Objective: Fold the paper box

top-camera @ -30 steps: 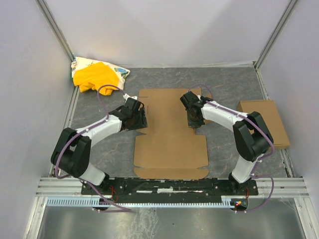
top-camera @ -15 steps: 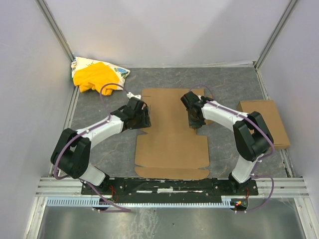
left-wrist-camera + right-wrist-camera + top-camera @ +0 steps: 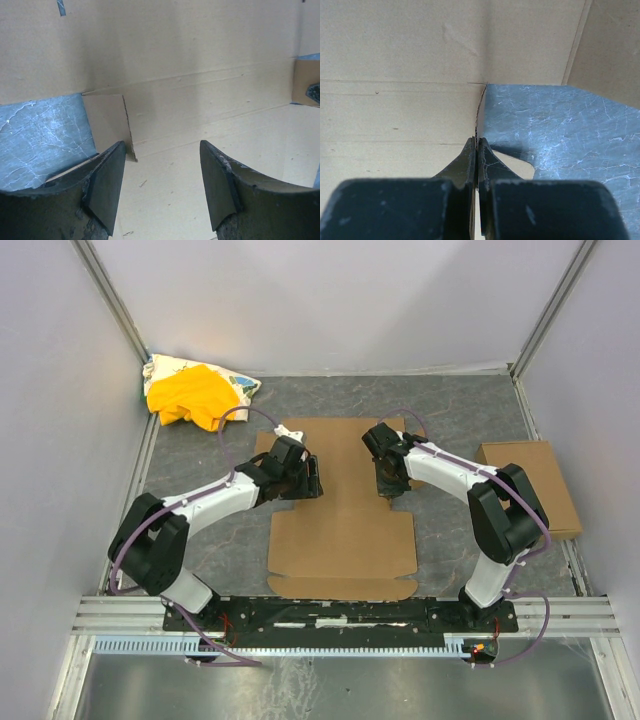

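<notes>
**Ana:** Grey marbled table (image 3: 460, 415), white walls (image 3: 330, 300) on three sides. From overhead, where is the paper box (image 3: 345, 535)?

**Ben:** It lies in the middle of the table as an opened-out blank, its long axis running near to far, with both arms reaching over its far half. The left gripper (image 3: 305, 478) is above the blank's left edge and the right gripper (image 3: 388, 483) is at its right edge, beside a notch.

**Ana:** Can you read the jaws from up there?

**Ben:** Not really, but the wrist cameras settle it. On the left, the two dark fingers (image 3: 107, 185) stand well apart with bare cardboard between them, gripping nothing. A small side tab (image 3: 107, 120) is raised just beyond the left finger, with table showing past it.

**Ana:** And the right?

**Ben:** Its fingers are pressed together. A thin cardboard edge runs straight in between the tips, so it seems pinched on a flap of the box, with grey table to the right.

**Ana:** What does only the overhead view give?

**Ben:** A yellow cloth bundle (image 3: 190, 395) in the far left corner, and a smaller cardboard rectangle (image 3: 530, 485) on the right, well apart from the blank.

**Ana:** Is anything inside the box?

**Ben:** It has no walls up, and only the grippers are over it.
</notes>
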### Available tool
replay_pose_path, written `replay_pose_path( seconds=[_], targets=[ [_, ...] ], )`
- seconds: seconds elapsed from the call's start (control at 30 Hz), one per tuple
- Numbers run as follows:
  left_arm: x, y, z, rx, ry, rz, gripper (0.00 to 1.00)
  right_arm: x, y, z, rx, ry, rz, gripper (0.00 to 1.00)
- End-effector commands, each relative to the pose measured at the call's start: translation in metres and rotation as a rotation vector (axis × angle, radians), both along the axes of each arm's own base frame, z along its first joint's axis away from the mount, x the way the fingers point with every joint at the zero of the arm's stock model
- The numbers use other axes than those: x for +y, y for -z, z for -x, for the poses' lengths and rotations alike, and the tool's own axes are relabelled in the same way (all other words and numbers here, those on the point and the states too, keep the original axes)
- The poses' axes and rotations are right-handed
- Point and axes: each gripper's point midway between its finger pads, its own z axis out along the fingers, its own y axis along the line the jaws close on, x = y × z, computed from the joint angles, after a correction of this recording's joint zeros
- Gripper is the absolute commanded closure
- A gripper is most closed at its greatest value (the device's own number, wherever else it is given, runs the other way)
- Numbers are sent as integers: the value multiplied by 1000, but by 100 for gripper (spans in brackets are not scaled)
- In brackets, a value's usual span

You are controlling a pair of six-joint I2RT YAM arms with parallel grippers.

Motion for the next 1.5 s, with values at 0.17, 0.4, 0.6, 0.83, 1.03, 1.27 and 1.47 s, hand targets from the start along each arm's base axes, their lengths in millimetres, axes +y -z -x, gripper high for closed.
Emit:
replay_pose_path(
  seconds=[0.17, 0.4, 0.6, 0.83, 1.03, 1.27, 1.47],
  targets=[
    [-12, 14, -13, 10, -23, 23, 32, 15, 6, -4, 10, -3, -47, 98],
    [-16, 20, -17, 15, -22, 23, 33, 17, 8, -4, 20, -6, -50, 98],
    [-14, 23, -17, 19, -19, 8, 33, 23, 12, -4, 29, -12, -56, 98],
    [-13, 26, -16, 22, -20, -4, 33, 27, 18, -4, 44, -15, -53, 98],
    [-11, 23, -16, 20, -24, -7, 33, 28, 16, -5, 39, -17, -58, 95],
    [-6, 6, -18, -20, -35, -9, 32, 36, 0, -9, -6, -31, -114, 65],
    [-6, 3, -17, -21, -38, -1, 32, 42, -5, -12, -17, -45, -139, 60]
  ],
)
